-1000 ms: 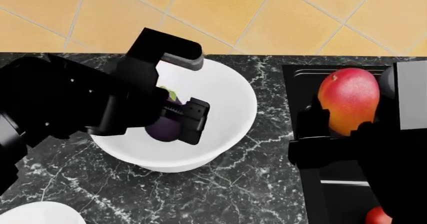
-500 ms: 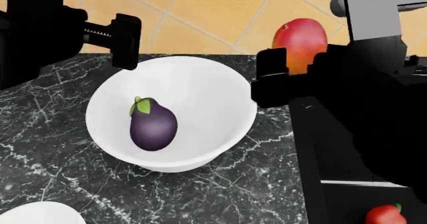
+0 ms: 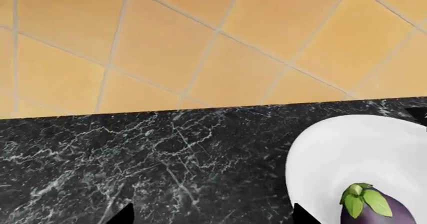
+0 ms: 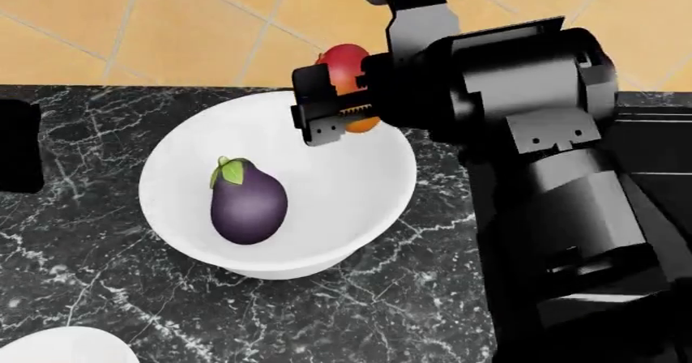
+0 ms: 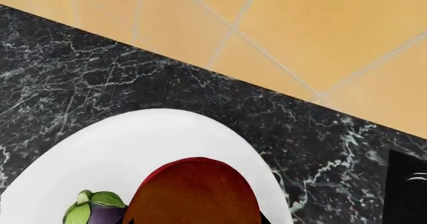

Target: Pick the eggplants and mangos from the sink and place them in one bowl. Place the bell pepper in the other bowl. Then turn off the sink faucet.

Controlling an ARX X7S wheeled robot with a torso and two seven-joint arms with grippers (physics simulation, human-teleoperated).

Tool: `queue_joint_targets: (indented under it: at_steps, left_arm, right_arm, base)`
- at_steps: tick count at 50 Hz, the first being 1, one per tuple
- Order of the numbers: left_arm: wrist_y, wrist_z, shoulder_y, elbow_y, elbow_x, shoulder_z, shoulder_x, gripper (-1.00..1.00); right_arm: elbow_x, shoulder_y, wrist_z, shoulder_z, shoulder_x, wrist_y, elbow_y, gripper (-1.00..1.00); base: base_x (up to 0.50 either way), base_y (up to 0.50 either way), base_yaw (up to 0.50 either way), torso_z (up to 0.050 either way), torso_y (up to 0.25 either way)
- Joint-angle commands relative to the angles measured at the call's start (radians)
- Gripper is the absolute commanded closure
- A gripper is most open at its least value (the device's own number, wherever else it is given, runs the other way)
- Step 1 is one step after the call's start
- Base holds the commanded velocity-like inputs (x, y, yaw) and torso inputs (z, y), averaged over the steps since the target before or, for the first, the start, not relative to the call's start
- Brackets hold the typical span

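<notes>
Left wrist view: eggplant point(image 3: 377, 208) lies in the white bowl point(image 3: 333, 154); bare worktop point(image 3: 133, 154) beside; left hand's grip can't be told.

Head view: right hand point(image 4: 335, 104) clenched on mango point(image 4: 348, 67) above the bowl's far rim.

Right wrist view: mango over the bowl interior.

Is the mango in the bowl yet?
Not yet. The right gripper holds the mango above the bowl's rim; only the eggplant lies inside.

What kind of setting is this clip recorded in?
Most likely a simulated kitchen. A black marble countertop runs along an orange tiled wall, and a white bowl holds an eggplant while the right gripper carries a mango over it.
</notes>
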Motion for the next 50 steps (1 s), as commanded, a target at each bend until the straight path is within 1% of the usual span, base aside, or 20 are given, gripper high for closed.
queue_joint_targets:
  at_steps: [1, 6, 15, 25, 36, 44, 45, 50]
  left_arm:
    - [0.035, -0.041, 0.040, 0.087, 0.004, -0.018, -0.084, -1.00]
    - [0.039, -0.034, 0.047, 0.091, 0.007, -0.018, -0.096, -1.00]
    - [0.057, -0.023, 0.074, 0.101, 0.013, -0.015, -0.126, -1.00]
    - [0.074, -0.038, 0.088, 0.114, 0.009, -0.016, -0.125, -1.00]
    - [0.089, -0.031, 0.107, 0.118, 0.010, -0.017, -0.150, -1.00]
    - [0.090, -0.029, 0.108, 0.117, 0.008, -0.020, -0.149, -1.00]
    - [0.091, -0.030, 0.109, 0.120, 0.009, -0.020, -0.151, -1.00]
    - [0.084, -0.028, 0.102, 0.114, 0.006, -0.024, -0.150, -1.00]
  right_arm:
    - [-0.049, 0.045, -0.138, -0.131, -0.098, -0.094, 0.220, 1.00]
    - [0.034, 0.036, -0.118, -0.183, -0.098, -0.100, 0.217, 1.00]
    - [0.188, 0.030, -0.109, -0.320, -0.098, -0.137, 0.221, 1.00]
    - [0.343, -0.004, -0.097, -0.443, -0.098, -0.184, 0.224, 1.00]
    - [0.558, -0.018, -0.088, -0.635, -0.098, -0.220, 0.203, 1.00]
    - [0.635, -0.002, -0.087, -0.726, -0.098, -0.232, 0.194, 1.00]
    - [0.640, -0.001, -0.086, -0.734, -0.098, -0.234, 0.194, -1.00]
    - [0.661, 0.001, -0.082, -0.757, -0.098, -0.244, 0.199, -1.00]
  base:
    - [0.00, 0.00, 0.00, 0.000, 0.000]
    - [0.00, 0.00, 0.00, 0.000, 0.000]
    - [0.00, 0.00, 0.00, 0.000, 0.000]
    - [0.00, 0.00, 0.00, 0.000, 0.000]
    - [0.00, 0.00, 0.00, 0.001, 0.001]
    - [0.00, 0.00, 0.00, 0.000, 0.000]
    - [0.00, 0.00, 0.00, 0.000, 0.000]
    - [0.00, 0.00, 0.00, 0.000, 0.000]
